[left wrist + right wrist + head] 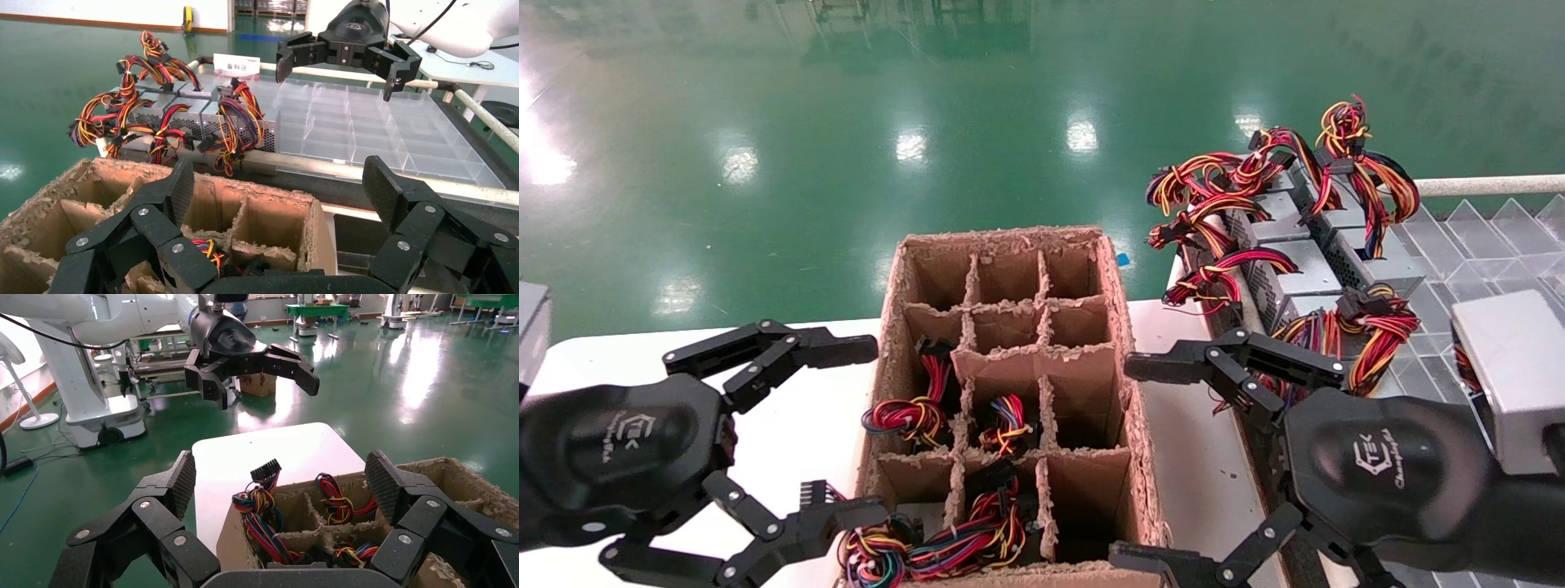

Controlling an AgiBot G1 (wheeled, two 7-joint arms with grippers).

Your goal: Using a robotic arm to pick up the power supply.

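Grey power supply units lie ahead of the right end effector, nearer it than the left end effector. Both stand spread apart, empty; the target unit's long axis is probably crosswise.

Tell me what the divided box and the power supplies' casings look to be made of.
The divided box: brown corrugated cardboard, matte, judging by its ragged, fibrous top edges. The power supplies: casings look like grey sheet metal with a dull sheen; a perforated vent side shows in the left wrist view.
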